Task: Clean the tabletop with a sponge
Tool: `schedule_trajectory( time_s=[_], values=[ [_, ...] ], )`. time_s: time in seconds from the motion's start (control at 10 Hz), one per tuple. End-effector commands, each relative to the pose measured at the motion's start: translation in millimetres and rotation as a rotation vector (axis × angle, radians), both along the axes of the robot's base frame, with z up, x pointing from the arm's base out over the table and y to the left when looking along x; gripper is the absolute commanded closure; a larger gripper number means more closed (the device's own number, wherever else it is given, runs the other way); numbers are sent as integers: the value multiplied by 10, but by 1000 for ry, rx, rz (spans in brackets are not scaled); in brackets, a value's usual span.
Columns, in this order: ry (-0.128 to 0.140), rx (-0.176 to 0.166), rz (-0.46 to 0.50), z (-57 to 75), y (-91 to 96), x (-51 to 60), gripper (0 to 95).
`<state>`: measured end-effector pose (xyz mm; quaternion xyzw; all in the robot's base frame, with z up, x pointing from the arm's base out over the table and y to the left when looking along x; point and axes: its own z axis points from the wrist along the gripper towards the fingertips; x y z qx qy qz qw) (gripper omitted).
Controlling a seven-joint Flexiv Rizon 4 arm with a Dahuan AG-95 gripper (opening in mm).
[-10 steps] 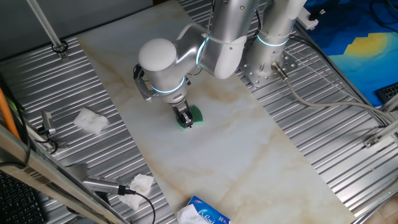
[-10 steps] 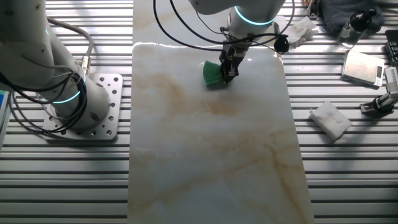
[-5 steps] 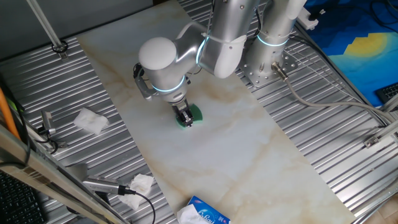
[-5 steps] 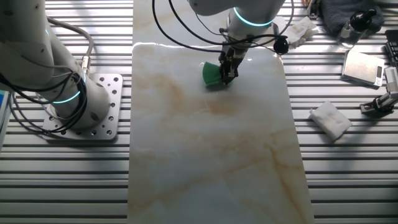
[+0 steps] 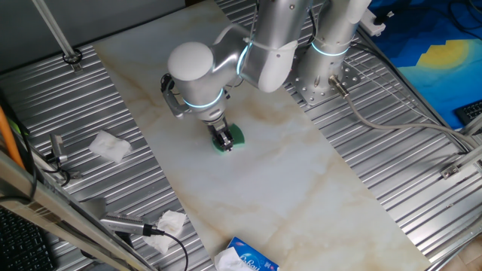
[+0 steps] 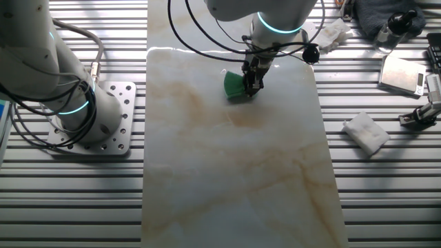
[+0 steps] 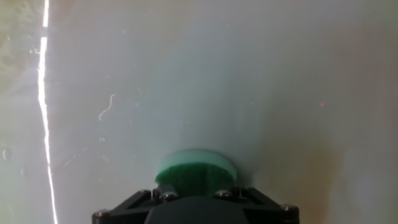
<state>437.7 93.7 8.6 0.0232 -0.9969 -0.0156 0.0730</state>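
Gripper point(image 5: 223, 143) is clamping the green sponge point(image 5: 236, 136) between its narrowly set fingers and pressing it down onto the marbled tabletop point(image 5: 248, 188), near the slab's middle width, toward the arm's base end. In the other fixed view the sponge point(image 6: 234, 85) is bulging out beside the gripper point(image 6: 251, 84). In the hand view the sponge point(image 7: 196, 168) is sitting flattened against the glossy tabletop point(image 7: 249, 81), a brownish stain point(image 7: 323, 168) lying just beside it.
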Motion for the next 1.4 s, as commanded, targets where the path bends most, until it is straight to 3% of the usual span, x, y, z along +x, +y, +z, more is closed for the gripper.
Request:
schedule_trajectory(
  time_s=[0.1,1.0,1.4],
  values=[
    [2,1,6,15,-44,18,570],
    [-6,20,58,4,-428,57,570],
    [-4,50,26,-13,-407,49,570]
  ],
)
